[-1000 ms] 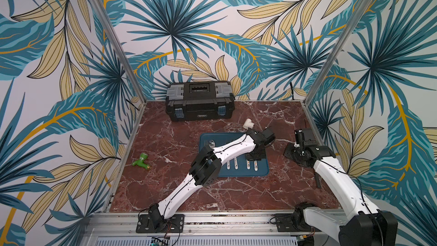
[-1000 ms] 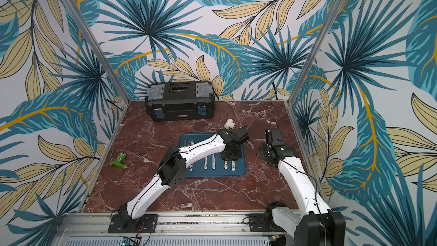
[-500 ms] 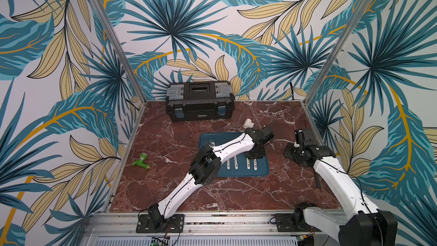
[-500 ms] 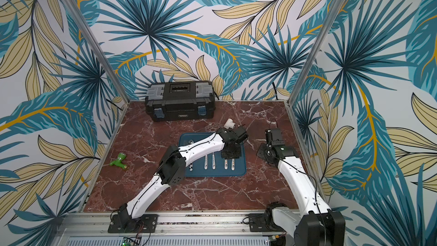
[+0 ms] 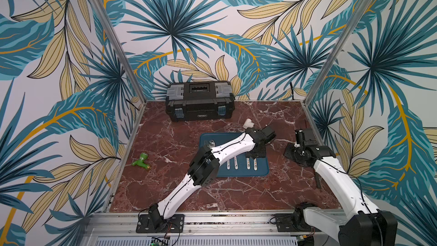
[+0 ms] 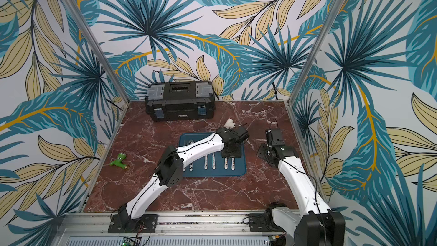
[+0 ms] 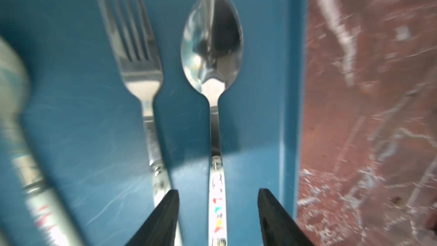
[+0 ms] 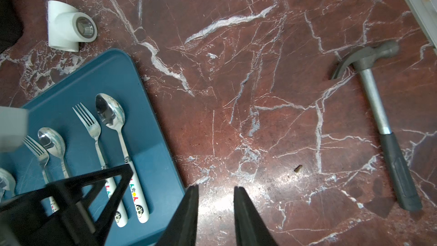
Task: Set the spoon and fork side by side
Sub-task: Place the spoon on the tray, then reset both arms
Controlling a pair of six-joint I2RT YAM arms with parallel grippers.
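straddling the spoon (image 7: 212, 41) handle — left gripper (image 7: 218, 191) parted, fork (image 7: 142, 76) just beside.

No legible text, brand or number found.

Toolbox (image 5: 199, 100): a small pale nameplate (image 5: 200, 115) sits on the front face between the two latches in both top views. Its lettering is too small to read.

Spoon (image 7: 214, 50) and fork (image 7: 139, 67): the white handles (image 8: 138, 199) carry printed red, blue and yellow marks. A small black-and-white face is printed near each end. None resolves into readable characters.
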